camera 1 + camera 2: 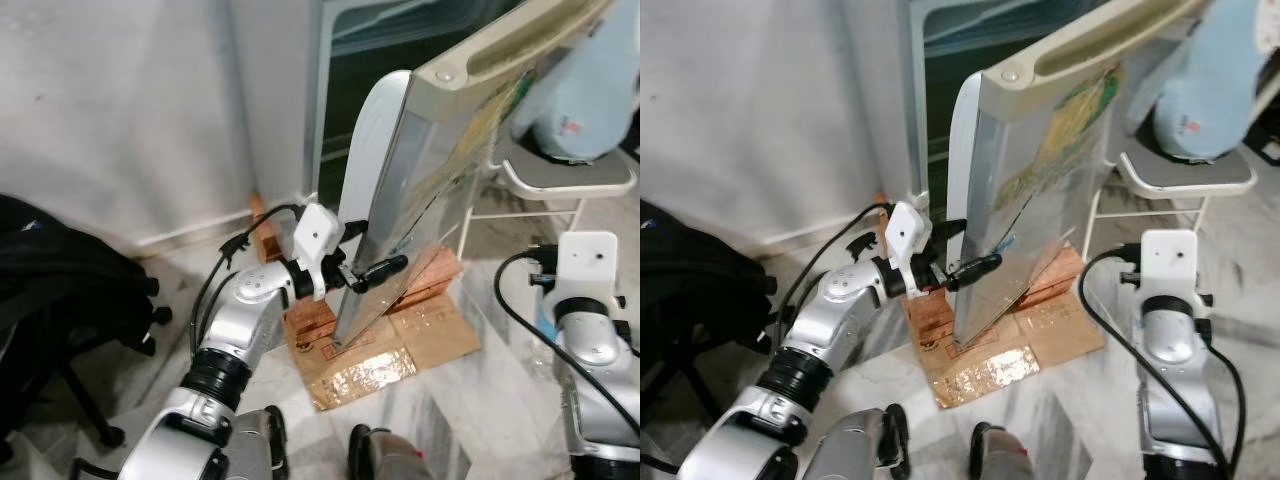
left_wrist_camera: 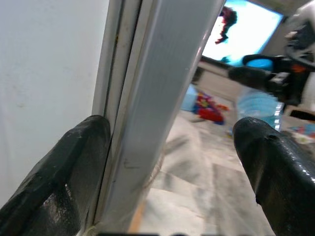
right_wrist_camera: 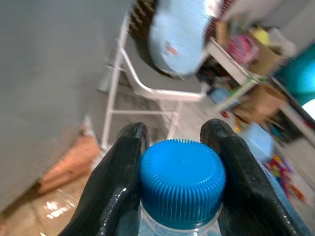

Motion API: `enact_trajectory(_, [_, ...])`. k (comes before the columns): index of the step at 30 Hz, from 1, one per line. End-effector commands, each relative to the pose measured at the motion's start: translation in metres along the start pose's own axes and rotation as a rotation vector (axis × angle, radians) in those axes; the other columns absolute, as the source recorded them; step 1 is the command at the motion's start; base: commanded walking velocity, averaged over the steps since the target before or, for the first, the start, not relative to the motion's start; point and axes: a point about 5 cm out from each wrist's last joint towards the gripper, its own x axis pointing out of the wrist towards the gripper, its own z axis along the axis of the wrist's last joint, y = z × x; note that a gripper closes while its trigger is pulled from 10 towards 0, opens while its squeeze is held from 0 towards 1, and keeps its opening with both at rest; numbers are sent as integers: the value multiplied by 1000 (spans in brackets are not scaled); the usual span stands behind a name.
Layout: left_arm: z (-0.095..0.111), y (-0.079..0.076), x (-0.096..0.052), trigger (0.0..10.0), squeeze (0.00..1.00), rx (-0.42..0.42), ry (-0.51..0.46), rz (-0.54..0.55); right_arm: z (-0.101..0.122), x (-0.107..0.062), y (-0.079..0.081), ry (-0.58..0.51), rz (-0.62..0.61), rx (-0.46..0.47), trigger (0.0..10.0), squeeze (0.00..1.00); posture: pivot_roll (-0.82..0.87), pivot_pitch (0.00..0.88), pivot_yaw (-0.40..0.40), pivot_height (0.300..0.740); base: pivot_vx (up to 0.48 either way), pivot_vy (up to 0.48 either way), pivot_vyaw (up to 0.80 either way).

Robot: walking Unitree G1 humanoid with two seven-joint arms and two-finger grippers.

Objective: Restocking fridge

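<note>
The fridge door [image 1: 420,180] stands partly open, silver-edged, with a colourful sheet on its front. My left gripper [image 1: 970,250] is open and straddles the door's free edge [image 2: 157,113] low down. One black finger [image 2: 64,167] rests against the inner side, the other finger [image 2: 275,167] stands well off the outer face. My right gripper [image 3: 176,129] is shut on a clear bottle, just below its ribbed blue cap [image 3: 182,182]. The right arm [image 1: 590,330] is held low at the right, away from the door.
The fridge stands on flattened cardboard [image 1: 400,350] and bricks [image 1: 310,320]. A white folding chair [image 1: 570,175] carrying a light blue bag [image 1: 580,100] is behind the door at right. A black office chair with a bag [image 1: 60,290] is at left, against the white wall.
</note>
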Motion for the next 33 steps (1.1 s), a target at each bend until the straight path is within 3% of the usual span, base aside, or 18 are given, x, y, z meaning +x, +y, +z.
enact_trajectory(1, [18, -15, 15, 10000, 0, 50, -51, -72, 0, 0, -4, 2, -35, 9, 10000, 0, -131, 164, -35, 740, 0, 0, 0])
enact_trajectory(21, [21, -22, 16, 10000, 0, 65, -9, -105, -3, -4, 7, 5, -93, 62, 10000, 0, -113, 124, 30, 740, 0, -420, 0])
enact_trajectory(33, [22, -24, 21, 10000, 0, 76, -2, -122, -8, -4, 3, 30, -143, 52, 10000, 0, -112, 104, 42, 740, 0, -436, 0])
